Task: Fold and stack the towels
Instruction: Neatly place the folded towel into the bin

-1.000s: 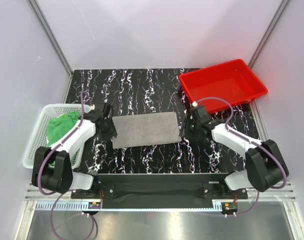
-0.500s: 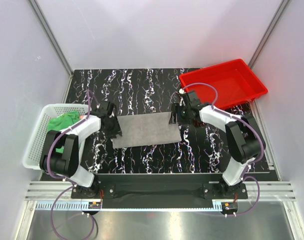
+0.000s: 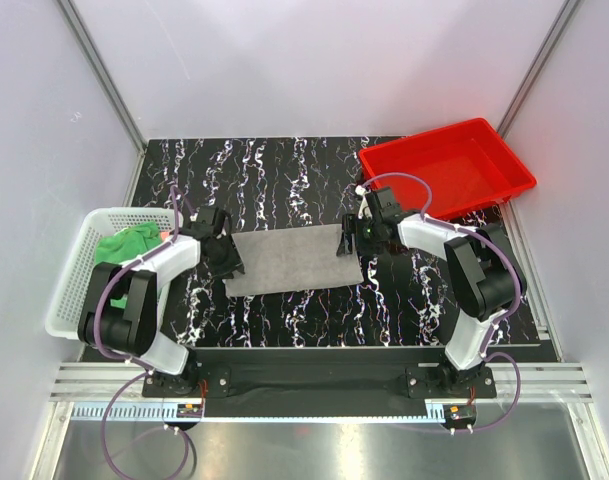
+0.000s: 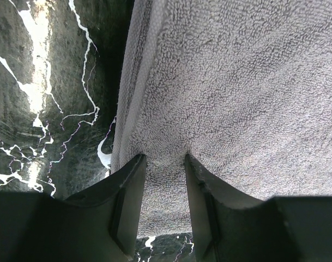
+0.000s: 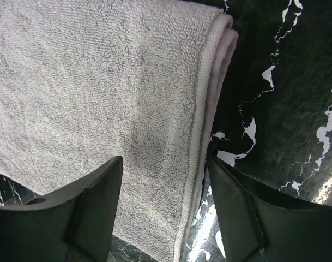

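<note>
Left gripper (image 4: 164,164): open just inside the nine-o'clock edge of the grey towel (image 3: 284,258), nothing pinched between its fingers. Right gripper (image 5: 164,180): spread, straddling the three-o'clock doubled edge, nothing held. Grey towel lay flat at table (image 3: 284,180) centre, gripped at neither end. Green towel (image 3: 124,248) waited in the basket (image 3: 69,290) at nine o'clock.

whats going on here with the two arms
Two arms are working on a grey towel lying flat on the black marbled table. The left gripper is open just inside its left edge; the right gripper stands open over the right edge. A green towel waits in the white basket; the red tray holds nothing.
</note>
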Controlling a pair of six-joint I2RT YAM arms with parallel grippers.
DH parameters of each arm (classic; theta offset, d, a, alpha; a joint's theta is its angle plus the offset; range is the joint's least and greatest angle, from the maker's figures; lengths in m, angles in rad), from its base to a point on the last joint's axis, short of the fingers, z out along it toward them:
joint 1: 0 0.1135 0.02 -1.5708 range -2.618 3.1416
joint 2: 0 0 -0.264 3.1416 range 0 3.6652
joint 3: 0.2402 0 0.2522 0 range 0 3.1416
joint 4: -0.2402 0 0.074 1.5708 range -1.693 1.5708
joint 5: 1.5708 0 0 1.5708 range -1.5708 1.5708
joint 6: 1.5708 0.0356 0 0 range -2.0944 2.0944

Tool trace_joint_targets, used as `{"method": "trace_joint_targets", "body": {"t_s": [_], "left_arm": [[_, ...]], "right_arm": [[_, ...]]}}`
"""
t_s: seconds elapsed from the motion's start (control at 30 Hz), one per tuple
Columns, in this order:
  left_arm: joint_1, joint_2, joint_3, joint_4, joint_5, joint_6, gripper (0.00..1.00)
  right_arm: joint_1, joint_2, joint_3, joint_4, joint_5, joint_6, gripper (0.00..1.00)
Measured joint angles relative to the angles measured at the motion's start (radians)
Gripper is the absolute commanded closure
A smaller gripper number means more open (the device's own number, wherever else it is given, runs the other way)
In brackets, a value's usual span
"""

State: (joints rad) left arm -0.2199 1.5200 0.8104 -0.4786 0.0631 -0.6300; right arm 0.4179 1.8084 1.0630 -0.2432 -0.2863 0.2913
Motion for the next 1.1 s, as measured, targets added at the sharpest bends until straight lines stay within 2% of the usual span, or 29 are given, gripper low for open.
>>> {"method": "trace_joint_targets", "body": {"t_s": [0.47,0.73,0.87,0.9,0.97,1.0,1.07,1.1], "left_arm": [[0.0,-0.044,-0.049,0.047,-0.011,-0.024,0.59],[0.0,-0.06,-0.066,0.066,-0.015,-0.028,0.59],[0.0,-0.06,-0.066,0.066,-0.015,-0.03,0.59],[0.0,-0.06,-0.066,0.066,-0.015,-0.031,0.59],[0.0,-0.06,-0.066,0.066,-0.015,-0.031,0.58],[0.0,-0.061,-0.066,0.064,-0.015,-0.031,0.58],[0.0,-0.061,-0.056,0.046,-0.019,-0.031,0.57],[0.0,-0.061,-0.045,0.027,-0.024,-0.029,0.56]], "right_arm": [[0.0,-0.011,-0.026,0.044,-0.006,-0.038,0.28],[0.001,-0.017,-0.071,0.114,-0.072,-0.011,0.42],[0.001,-0.017,-0.091,0.137,-0.093,0.002,0.57],[0.001,-0.017,-0.095,0.139,-0.098,0.003,0.67],[0.001,-0.017,-0.1,0.132,-0.098,0.002,0.79],[0.002,-0.017,-0.1,0.125,-0.098,0.002,0.89],[0.001,-0.017,-0.096,0.105,-0.092,-0.006,0.99],[0.001,-0.017,-0.088,0.086,-0.089,-0.012,1.0]]}}
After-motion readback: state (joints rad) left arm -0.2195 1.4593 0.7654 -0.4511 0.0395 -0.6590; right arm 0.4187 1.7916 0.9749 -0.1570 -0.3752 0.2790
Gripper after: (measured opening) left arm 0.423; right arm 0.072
